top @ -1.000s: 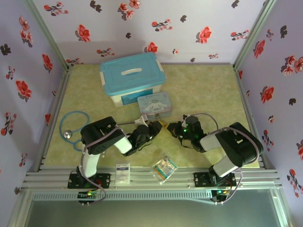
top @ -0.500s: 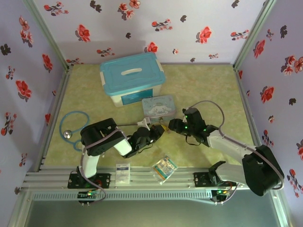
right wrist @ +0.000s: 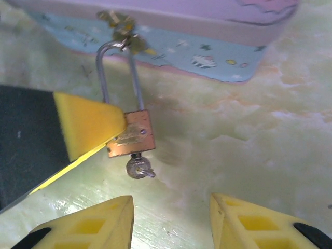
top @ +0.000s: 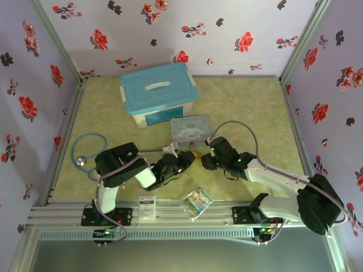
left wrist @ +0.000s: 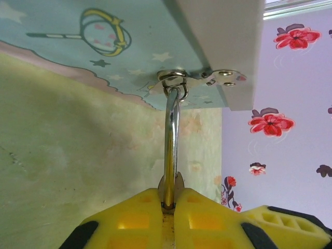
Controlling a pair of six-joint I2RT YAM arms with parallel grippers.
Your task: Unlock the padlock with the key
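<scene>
Moved: since half a second ago the right gripper [top: 206,160] has come a little nearer to the left gripper [top: 182,161]; the left arm keeps its place.
Padlock: we see the padlock [right wrist: 132,134] as a small flat brass block of dull gold colour, hanging at the front of the cartoon tin [right wrist: 207,39].
Shackle: the shackle [right wrist: 116,72] is a thin, shiny steel loop, long and narrow. It passes through a small metal ring on the tin.
Key: the key [right wrist: 139,168] shows us a small round silvery head, touching the underside of the brass block. Its blade is hidden.
Left gripper: its yellow pads [left wrist: 140,212] are pressed together on the padlock, one from each side. In the left wrist view the brass body is almost covered between them.
Right gripper: its two yellow fingers [right wrist: 85,228] stand wide apart with nothing between them, near the key but not touching it.
Hard to see: from above the padlock is very small and half covered by the left gripper.
Table: the table [top: 255,107] has a marbled yellow-green surface.
Around: a white box with a blue lid [top: 159,93] stands behind the tin. A blue stethoscope [top: 88,150] lies at the left. A white card [top: 147,207] and a clear packet [top: 197,202] lie at the near edge.
</scene>
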